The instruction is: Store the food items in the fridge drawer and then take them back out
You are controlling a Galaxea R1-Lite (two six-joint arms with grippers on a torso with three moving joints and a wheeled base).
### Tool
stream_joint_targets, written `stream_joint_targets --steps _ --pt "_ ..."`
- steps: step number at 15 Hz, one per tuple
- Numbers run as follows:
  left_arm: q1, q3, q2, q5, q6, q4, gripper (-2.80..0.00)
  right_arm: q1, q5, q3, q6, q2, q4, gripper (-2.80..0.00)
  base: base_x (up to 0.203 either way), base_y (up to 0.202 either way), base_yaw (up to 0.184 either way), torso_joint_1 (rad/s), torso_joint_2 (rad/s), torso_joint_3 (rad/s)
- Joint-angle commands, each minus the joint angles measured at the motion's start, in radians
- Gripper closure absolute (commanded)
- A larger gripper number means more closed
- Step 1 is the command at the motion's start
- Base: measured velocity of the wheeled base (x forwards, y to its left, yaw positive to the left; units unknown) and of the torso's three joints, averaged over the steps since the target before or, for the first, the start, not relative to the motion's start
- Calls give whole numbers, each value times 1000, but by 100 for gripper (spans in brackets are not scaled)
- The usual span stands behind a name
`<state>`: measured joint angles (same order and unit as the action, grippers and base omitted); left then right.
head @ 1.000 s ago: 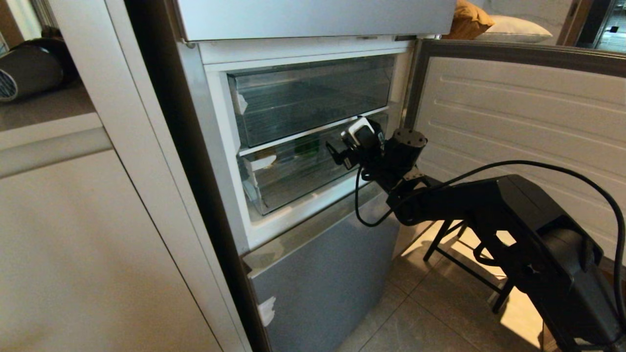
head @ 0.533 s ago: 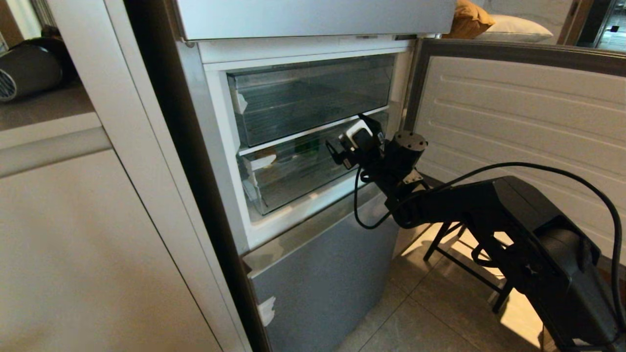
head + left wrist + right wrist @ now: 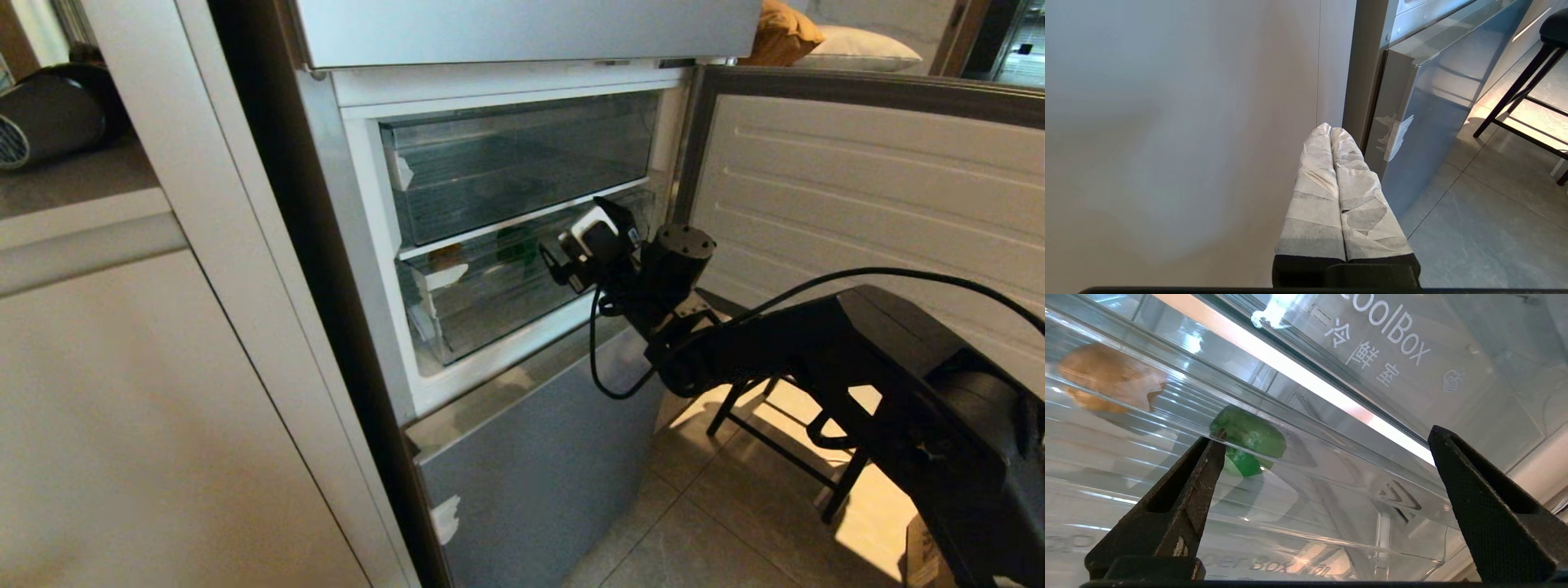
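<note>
Two food items lie inside the lower clear fridge drawer (image 3: 490, 294): a green bell pepper (image 3: 1249, 441) toward the middle and a tan potato-like lump (image 3: 1106, 377) nearer the drawer's left end, well apart from each other. Both show only through the transparent front wall. In the head view the pepper (image 3: 516, 243) is a dim green patch behind the plastic. Above this drawer sits a second clear drawer (image 3: 522, 163), its front printed with "CoolBox" in the right wrist view.

The right gripper (image 3: 563, 265) is just in front of the lower drawer's upper front lip, toward the drawer's right half, its fingers (image 3: 1184, 498) spread wide and holding nothing; one fingertip lines up with the pepper behind the plastic, though whether it touches the lip cannot be told. The black right arm (image 3: 816, 351) reaches in from the lower right, past the open fridge door (image 3: 865, 188).

The left gripper (image 3: 1337, 134) hangs low beside the beige cabinet panel (image 3: 1167, 122), near the silver-grey lower freezer door (image 3: 539, 457), its paper-wrapped fingers pressed together with nothing between them.
</note>
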<state>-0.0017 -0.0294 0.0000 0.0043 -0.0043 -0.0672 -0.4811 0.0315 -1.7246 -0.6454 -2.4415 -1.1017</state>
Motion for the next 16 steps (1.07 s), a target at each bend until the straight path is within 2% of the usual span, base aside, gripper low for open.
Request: stream_joint_targets --steps 1,7,10,14,16 --pt "0 0 0 0 0 0 0 -2 0 54 -5 34 -26 -280 0 0 0 0 0 0" --pt "0 0 0 0 0 0 0 -2 -11 255 -5 139 -101 -280 0 0 0 0 0 0" --pt "0 -1 0 0 0 0 0 -4 -49 340 -6 212 -102 -280 0 0 0 0 0 0" --pt "0 -1 0 0 0 0 0 -10 -41 479 6 278 -104 -280 0 0 0 0 0 0" --pt "0 0 0 0 0 0 0 -11 -30 479 14 261 -103 -280 0 0 0 0 0 0"
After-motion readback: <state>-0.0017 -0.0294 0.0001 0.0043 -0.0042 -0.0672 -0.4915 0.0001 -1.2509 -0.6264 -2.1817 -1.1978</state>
